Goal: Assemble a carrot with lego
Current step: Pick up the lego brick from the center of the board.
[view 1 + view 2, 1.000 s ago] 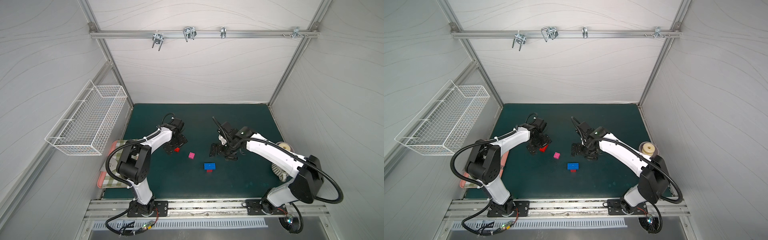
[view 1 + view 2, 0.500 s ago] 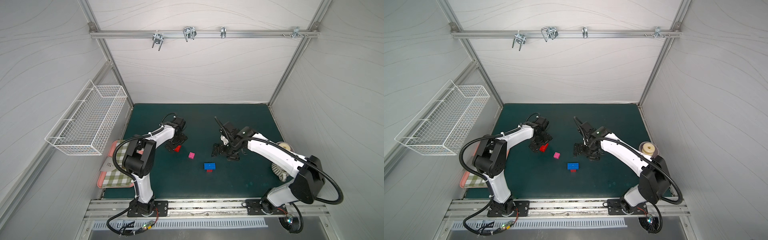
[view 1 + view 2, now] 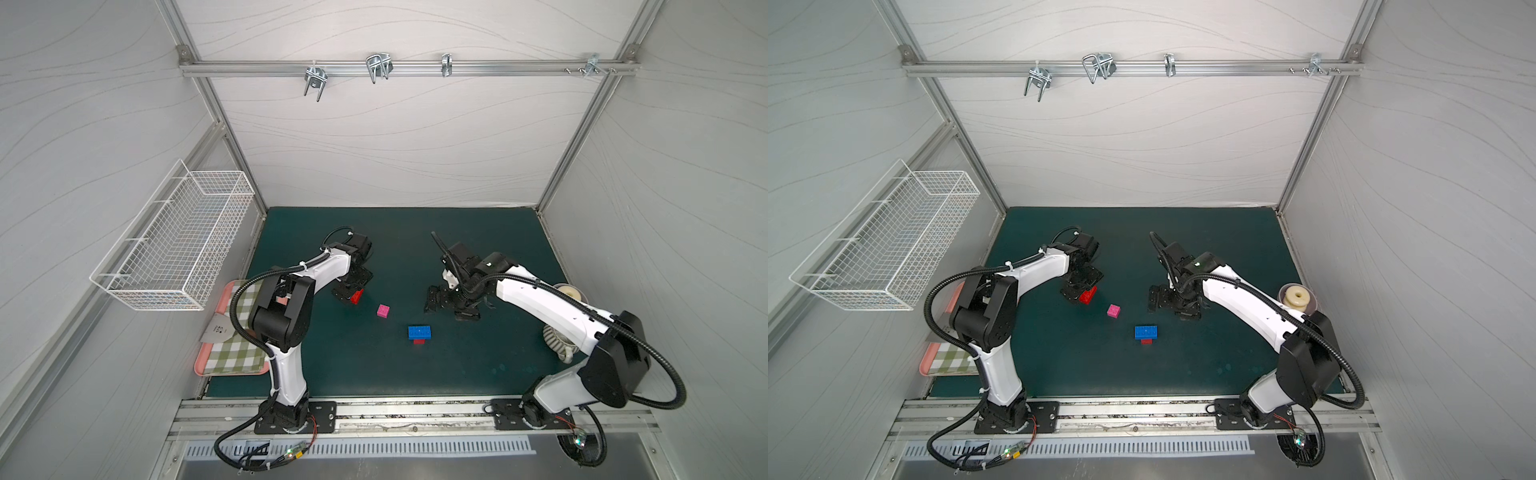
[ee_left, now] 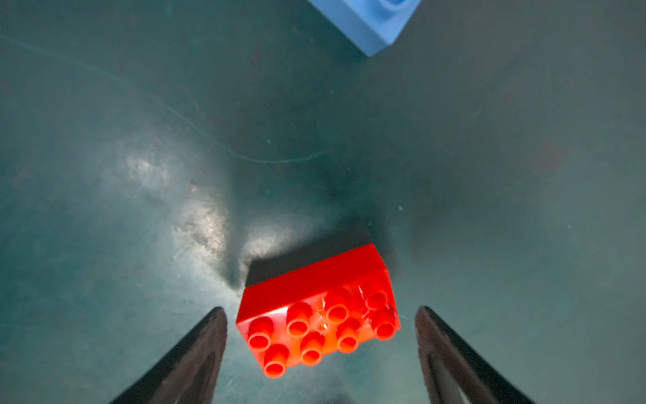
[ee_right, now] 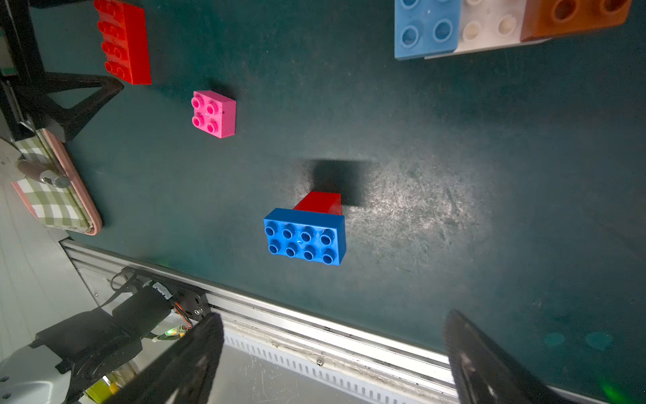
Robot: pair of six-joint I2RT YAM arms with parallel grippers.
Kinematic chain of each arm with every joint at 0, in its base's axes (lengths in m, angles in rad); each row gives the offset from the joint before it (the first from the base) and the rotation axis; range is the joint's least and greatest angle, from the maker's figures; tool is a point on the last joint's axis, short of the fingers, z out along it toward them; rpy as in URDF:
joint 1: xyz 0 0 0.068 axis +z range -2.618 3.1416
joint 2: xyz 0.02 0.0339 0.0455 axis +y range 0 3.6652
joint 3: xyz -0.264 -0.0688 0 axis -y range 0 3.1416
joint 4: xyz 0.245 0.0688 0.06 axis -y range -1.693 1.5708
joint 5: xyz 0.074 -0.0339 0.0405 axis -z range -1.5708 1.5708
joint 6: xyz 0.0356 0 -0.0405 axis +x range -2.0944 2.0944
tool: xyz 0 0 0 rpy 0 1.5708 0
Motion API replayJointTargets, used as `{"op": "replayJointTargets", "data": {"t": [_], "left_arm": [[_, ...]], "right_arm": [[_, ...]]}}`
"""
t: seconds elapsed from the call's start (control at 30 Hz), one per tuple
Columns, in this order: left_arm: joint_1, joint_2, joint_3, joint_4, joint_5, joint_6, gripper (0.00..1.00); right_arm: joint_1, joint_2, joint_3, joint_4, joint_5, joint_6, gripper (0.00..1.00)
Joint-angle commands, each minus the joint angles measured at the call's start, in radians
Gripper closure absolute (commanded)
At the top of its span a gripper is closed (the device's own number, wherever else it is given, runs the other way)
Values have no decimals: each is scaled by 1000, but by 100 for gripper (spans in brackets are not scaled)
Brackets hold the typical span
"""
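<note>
Oblong brick [image 3: 356,296] between jaws of left gripper [image 4: 320,311], touching neither; right of it, square brick [image 3: 383,311]; farther right, nearer front, two-brick stack [image 3: 419,332].

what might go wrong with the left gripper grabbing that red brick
The red oblong studded plastic brick lies askew between the fingers of the open left gripper, so closing may twist it or squeeze it out. The blue oblong brick balances on a narrower small red brick; a bump could topple it.
</note>
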Motion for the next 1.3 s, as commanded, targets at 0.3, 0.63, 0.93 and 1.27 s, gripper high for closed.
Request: {"op": "replayJointTargets", "data": {"t": [0.3, 0.63, 0.93, 1.27], "left_arm": [[5, 24, 31, -10, -11, -52, 31], [-5, -9, 20, -12, 2, 14, 51], [-114, -204, -11, -109, -27, 238, 61], [-366, -336, 34, -218, 44, 307, 63]], "right_arm": [[-22, -53, -24, -21, -7, -8, 1], [-25, -77, -45, -12, -10, -9, 1], [-47, -132, -114, 24, -24, -34, 1], [-182, -254, -299, 97, -110, -51, 1]]}}
